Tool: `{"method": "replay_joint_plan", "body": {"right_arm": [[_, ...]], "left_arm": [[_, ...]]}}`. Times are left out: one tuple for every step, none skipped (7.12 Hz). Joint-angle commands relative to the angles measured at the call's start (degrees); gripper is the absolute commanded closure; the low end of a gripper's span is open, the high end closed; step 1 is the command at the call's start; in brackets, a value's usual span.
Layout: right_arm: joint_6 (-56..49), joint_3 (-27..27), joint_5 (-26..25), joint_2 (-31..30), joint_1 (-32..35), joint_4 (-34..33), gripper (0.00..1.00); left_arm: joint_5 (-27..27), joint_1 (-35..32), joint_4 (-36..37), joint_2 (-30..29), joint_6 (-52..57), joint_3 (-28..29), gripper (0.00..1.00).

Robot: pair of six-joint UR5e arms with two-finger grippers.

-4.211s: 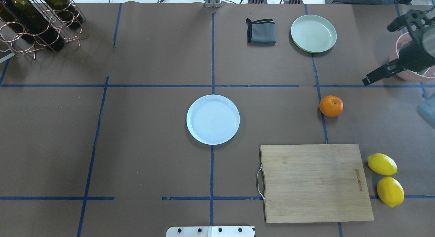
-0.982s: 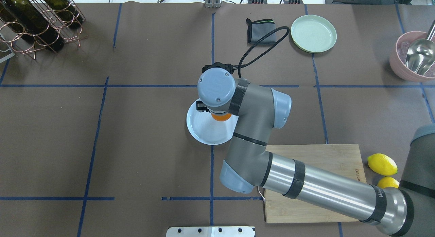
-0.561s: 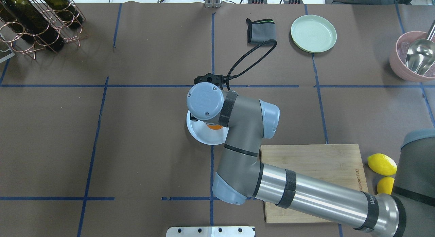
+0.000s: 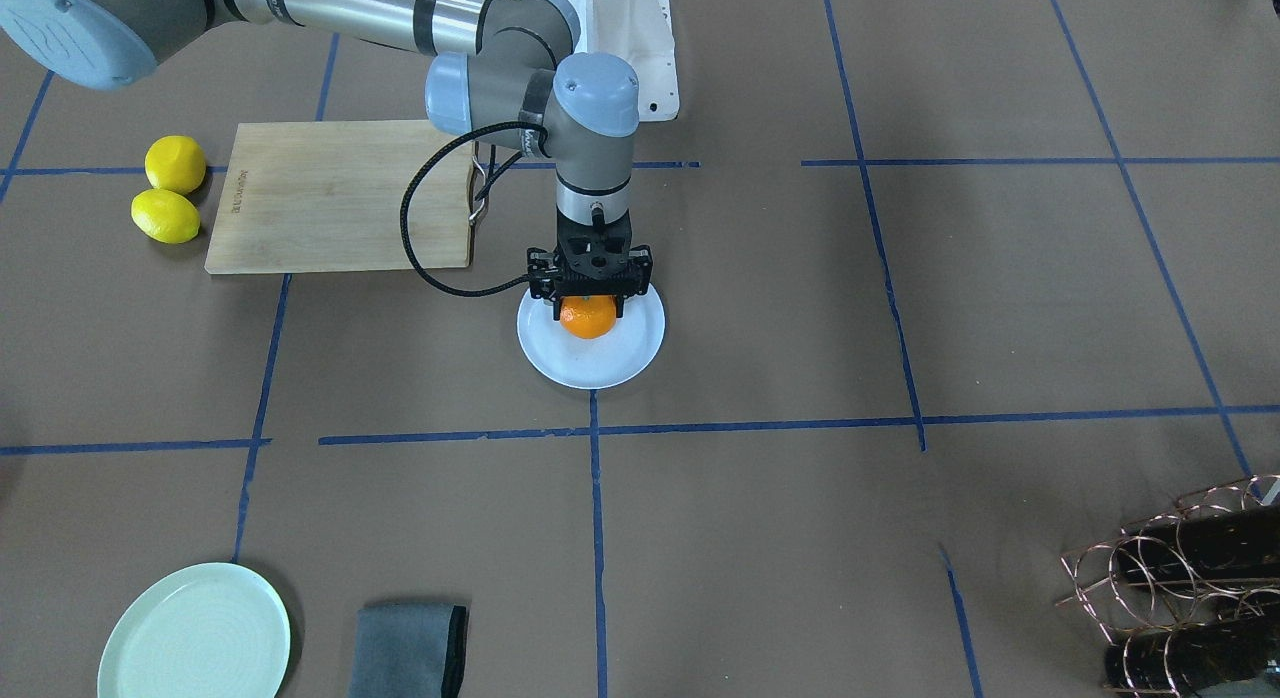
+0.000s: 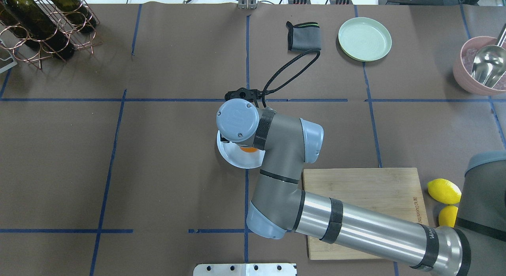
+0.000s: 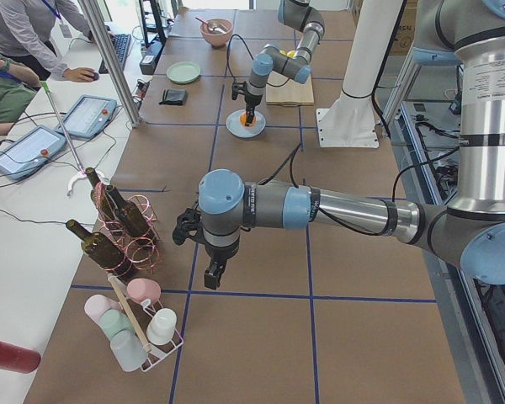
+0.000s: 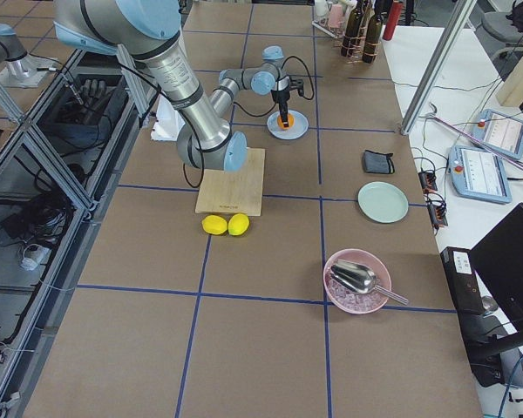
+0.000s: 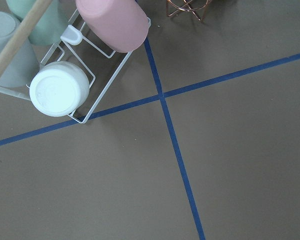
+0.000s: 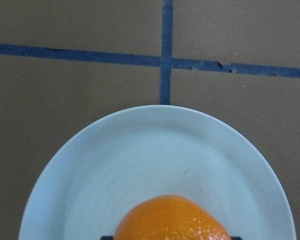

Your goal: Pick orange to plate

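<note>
Orange (image 4: pixel 588 318) is in the middle of the front-facing view, between the two fingers of the right gripper (image 4: pixel 589 304), which points straight down. The fingers press on both sides of the fruit, so I read this claw as clamped on the orange. The fruit is over the upper half of the white plate (image 4: pixel 600 366). From my screens I cannot tell if it touches the plate surface or hangs just above it. In the right wrist view the orange fills the lower middle of the frame and the plate rim curves around it, with a cross of blue tape above.

I see the left gripper (image 6: pixel 211 273) only in the exterior left view, near the centre of that frame, beside the copper rack with wine bottles (image 6: pixel 118 227). I cannot tell if its fingers are apart or together. Its wrist camera shows a wire rack with cups (image 8: pixel 65 75) in the upper left.

In the front-facing view two lemons (image 4: pixel 165 216) lie close together at the left, beside the wooden cutting board (image 4: pixel 340 193). A mint-green plate (image 4: pixel 195 633) and a grey cloth (image 4: pixel 410 650) are at the lower left. In the overhead view a pink bowl (image 5: pixel 468 84) with a metal scoop (image 5: pixel 488 64) stands at the right edge.
</note>
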Motion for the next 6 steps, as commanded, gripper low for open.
{"method": "replay_joint_plan", "body": {"right_arm": [[2.1, -0.3, 0.0, 0.1, 0.0, 0.7, 0.0], [2.1, -0.1, 0.1, 1.4, 0.1, 0.5, 0.0], [1.4, 0.5, 0.7, 1.5, 1.4, 0.5, 0.0], [-0.2, 1.8, 2.6, 1.5, 3.9, 0.2, 0.0], [-3.6, 4.1, 8.9, 0.6, 8.7, -0.1, 0.0], [-10.1, 7.2, 15.0, -1.1, 14.4, -2.5, 0.0]], "left_arm": [[0.0, 0.0, 0.0, 0.0, -0.1, 0.0, 0.0], [0.0, 0.0, 0.0, 0.0, 0.0, 0.0, 0.0], [0.0, 0.0, 0.0, 0.0, 0.0, 0.0, 0.0], [0.1, 0.0, 0.1, 0.1, 0.0, -0.1, 0.0], [0.1, 0.0, 0.2, 0.2, 0.1, 0.8, 0.0], [0.1, 0.0, 0.4, 0.5, 0.1, 1.1, 0.0]]}}
